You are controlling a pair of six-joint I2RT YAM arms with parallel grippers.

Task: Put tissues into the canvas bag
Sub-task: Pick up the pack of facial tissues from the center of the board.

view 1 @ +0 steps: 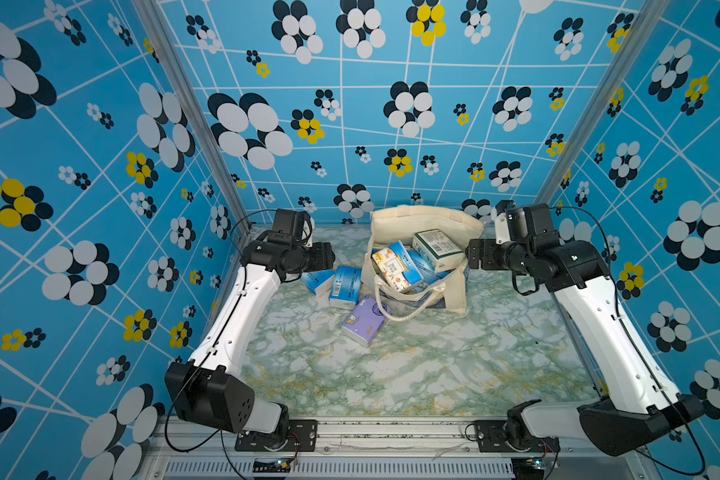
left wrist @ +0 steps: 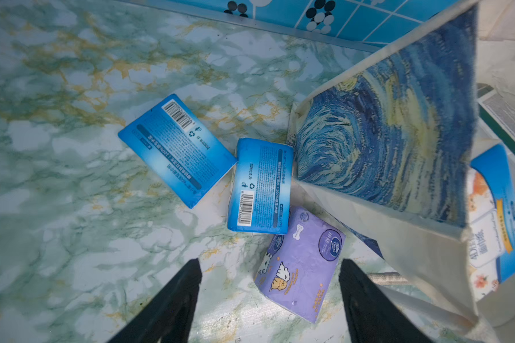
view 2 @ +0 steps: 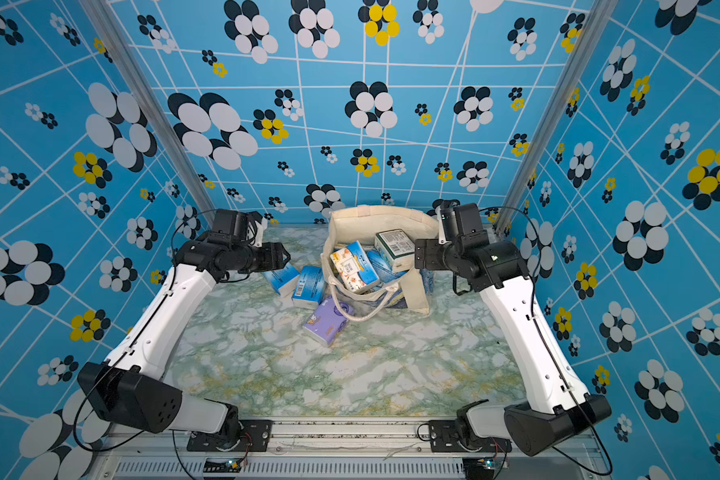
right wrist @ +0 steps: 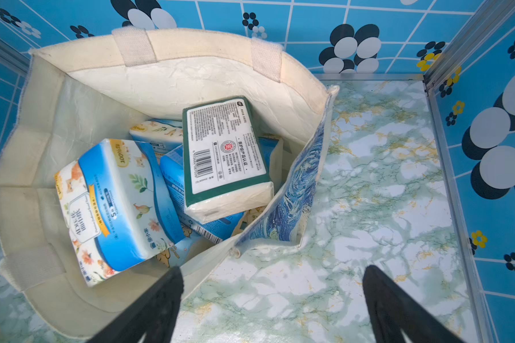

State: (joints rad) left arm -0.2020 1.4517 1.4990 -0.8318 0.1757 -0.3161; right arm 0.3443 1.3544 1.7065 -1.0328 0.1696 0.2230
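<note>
Left gripper [left wrist: 269,262], spread wide and empty, poised beside cream canvas bag [left wrist: 384,133]; soft, slippery lilac plastic-wrapped tissue pack [left wrist: 298,267] probably best pinched widthwise.

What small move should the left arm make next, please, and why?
Probably lower the left gripper onto the lilac pack and close on it. In the left wrist view its jaws stand open and empty, and that pack lies between them on the table, outside the bag and close beside it.
</note>
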